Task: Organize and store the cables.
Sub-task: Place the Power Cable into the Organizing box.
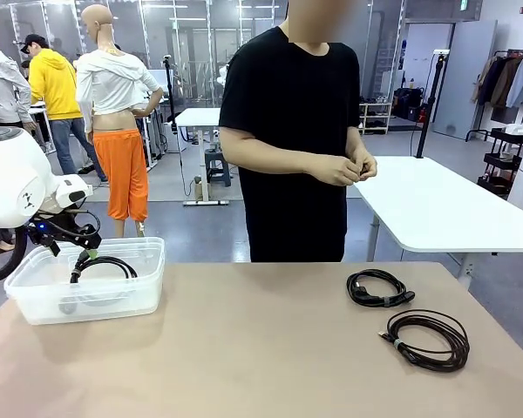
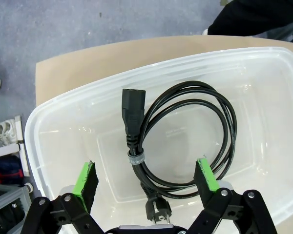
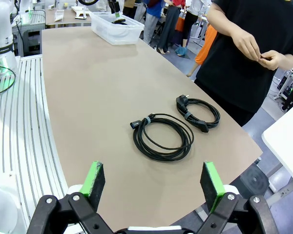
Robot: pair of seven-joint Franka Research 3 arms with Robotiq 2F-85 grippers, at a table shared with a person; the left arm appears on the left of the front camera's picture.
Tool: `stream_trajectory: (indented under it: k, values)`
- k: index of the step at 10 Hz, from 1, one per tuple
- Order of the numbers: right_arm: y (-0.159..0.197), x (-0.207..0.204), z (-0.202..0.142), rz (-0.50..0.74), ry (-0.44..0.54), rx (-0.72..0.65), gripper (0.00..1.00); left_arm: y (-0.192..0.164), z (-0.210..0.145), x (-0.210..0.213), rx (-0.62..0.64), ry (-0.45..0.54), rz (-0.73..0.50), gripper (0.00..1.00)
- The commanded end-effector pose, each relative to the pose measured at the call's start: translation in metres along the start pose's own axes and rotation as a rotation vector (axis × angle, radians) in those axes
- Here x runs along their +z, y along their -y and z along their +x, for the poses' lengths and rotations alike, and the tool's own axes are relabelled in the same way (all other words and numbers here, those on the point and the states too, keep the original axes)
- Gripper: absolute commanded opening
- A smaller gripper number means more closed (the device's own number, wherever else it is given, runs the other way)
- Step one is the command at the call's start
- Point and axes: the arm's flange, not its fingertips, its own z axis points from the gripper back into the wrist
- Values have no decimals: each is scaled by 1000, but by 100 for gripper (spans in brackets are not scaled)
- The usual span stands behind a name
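Left gripper (image 2: 145, 171) and right gripper (image 3: 152, 171) are spread apart; the cable (image 3: 161, 154) past the right fingers (image 3: 94, 178) looks light and floppy, so grab its strap (image 3: 147, 120).

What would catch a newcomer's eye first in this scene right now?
A clear plastic bin at the left of the table holds one coiled black power cable, with the left claw open above it. Two more lie loose on the right side, a smaller coil and a larger coil, before a person in a black shirt.

Tan tabletop (image 1: 244, 366); white table (image 1: 436, 209) behind.
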Motion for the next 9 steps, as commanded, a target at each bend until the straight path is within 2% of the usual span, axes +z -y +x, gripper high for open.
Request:
stream_trajectory:
  k: [1, 4, 6, 8, 9]
  values:
    - [-1, 2, -1, 6, 4, 17, 100, -1, 3, 1, 18, -16, 0, 100]
    - [-1, 2, -1, 6, 4, 17, 100, 0, 0, 0, 0, 0, 0, 100]
    - [-1, 2, -1, 6, 4, 17, 100, -6, -4, 49, -150, 78, -98, 100]
    - [-1, 2, -1, 6, 4, 17, 100, -22, -51, 108, -323, 155, -234, 100]
    - [-1, 2, -1, 6, 4, 17, 100, -27, -78, 132, -422, 211, -255, 100]
